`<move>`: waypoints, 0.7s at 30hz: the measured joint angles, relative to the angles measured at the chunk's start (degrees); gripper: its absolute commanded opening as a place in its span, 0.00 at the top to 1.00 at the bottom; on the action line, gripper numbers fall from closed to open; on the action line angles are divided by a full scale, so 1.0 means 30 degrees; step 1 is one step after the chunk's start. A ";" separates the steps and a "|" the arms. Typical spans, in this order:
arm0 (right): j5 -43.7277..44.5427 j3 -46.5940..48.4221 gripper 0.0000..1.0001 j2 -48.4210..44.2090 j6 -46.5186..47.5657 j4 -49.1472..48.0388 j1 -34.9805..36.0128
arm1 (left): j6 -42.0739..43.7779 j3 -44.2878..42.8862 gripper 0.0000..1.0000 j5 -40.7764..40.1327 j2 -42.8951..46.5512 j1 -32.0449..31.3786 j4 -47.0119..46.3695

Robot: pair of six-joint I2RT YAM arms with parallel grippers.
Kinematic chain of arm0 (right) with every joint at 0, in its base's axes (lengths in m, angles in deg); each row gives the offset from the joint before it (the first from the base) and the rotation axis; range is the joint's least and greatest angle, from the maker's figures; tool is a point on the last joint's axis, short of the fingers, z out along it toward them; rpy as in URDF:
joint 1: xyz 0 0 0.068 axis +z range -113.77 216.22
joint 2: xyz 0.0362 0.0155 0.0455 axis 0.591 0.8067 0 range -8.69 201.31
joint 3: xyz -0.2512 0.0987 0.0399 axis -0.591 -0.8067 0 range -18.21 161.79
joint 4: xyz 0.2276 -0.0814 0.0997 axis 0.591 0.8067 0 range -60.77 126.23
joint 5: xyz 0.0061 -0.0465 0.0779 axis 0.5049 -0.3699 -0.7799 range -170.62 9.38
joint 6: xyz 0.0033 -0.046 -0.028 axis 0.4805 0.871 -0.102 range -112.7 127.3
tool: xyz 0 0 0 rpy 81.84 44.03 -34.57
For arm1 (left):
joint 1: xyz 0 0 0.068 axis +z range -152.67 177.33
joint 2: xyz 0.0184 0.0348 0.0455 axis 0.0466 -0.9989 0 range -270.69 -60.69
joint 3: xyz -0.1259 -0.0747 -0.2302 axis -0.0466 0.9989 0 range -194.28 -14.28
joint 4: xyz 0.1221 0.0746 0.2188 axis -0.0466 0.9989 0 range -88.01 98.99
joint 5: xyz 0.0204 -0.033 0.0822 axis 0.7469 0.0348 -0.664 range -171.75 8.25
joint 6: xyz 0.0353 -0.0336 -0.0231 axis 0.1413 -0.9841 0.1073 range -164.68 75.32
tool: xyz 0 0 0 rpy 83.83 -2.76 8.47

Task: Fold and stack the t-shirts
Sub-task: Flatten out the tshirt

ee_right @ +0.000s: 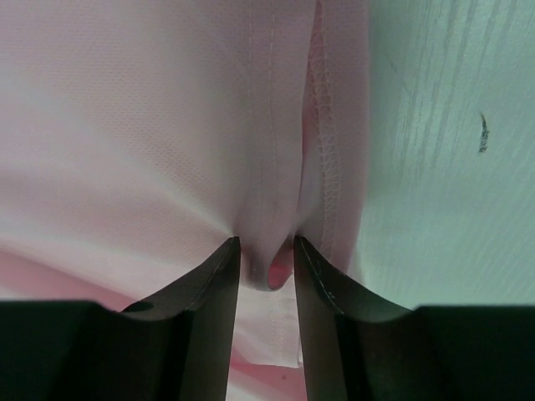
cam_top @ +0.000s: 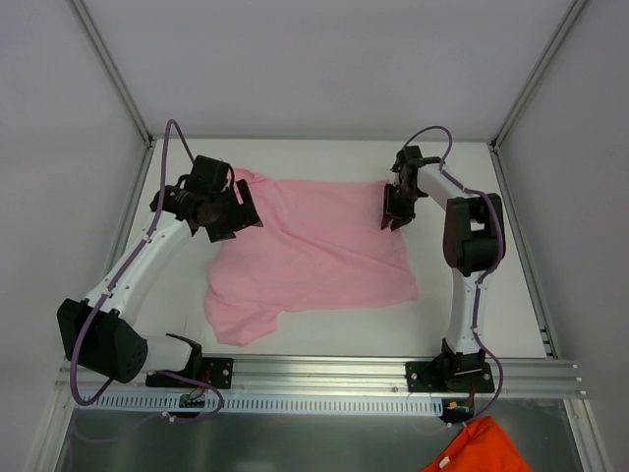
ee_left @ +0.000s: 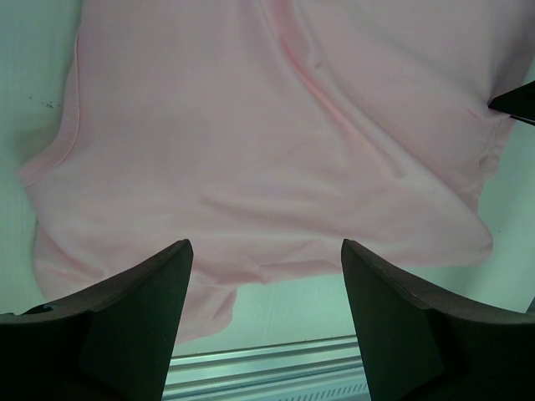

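Observation:
A plain light pink t-shirt (cam_top: pixel 314 251) lies spread and creased on the white table (cam_top: pixel 295 157), between my two arms. At its far left corner my left gripper (cam_top: pixel 236 211) hovers with its fingers wide apart. The left wrist view shows nothing between those fingers, only the shirt (ee_left: pixel 276 142) lying below the left gripper (ee_left: pixel 266 251). My right gripper (cam_top: pixel 393 221) is at the shirt's far right edge. In the right wrist view the right gripper (ee_right: pixel 266 251) has its parted fingers around a raised fold of the pink fabric (ee_right: pixel 150 125) beside a stitched hem (ee_right: pixel 322 125).
An aluminium rail (cam_top: pixel 324 374) carrying both arm bases runs along the near edge and shows in the left wrist view too (ee_left: pixel 267 359). An orange cloth (cam_top: pixel 482 447) lies below the rail at the bottom right. White walls with metal posts (cam_top: pixel 113 74) enclose the table.

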 measured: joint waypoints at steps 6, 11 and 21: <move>-0.0044 0.0189 0.63 0.0007 0.0080 0.0168 0.0000 | 0.0000 0.0000 0.27 0.0029 -0.0102 0.0000 -0.0124; -0.0058 0.0189 0.59 0.0007 0.0131 0.0226 0.0000 | 0.0000 0.0000 0.27 0.0044 -0.0109 0.0000 -0.0138; -0.0175 0.0561 0.63 0.0015 0.0262 0.0539 0.0000 | 0.0000 0.0000 0.27 0.0175 -0.0415 0.0000 -0.0401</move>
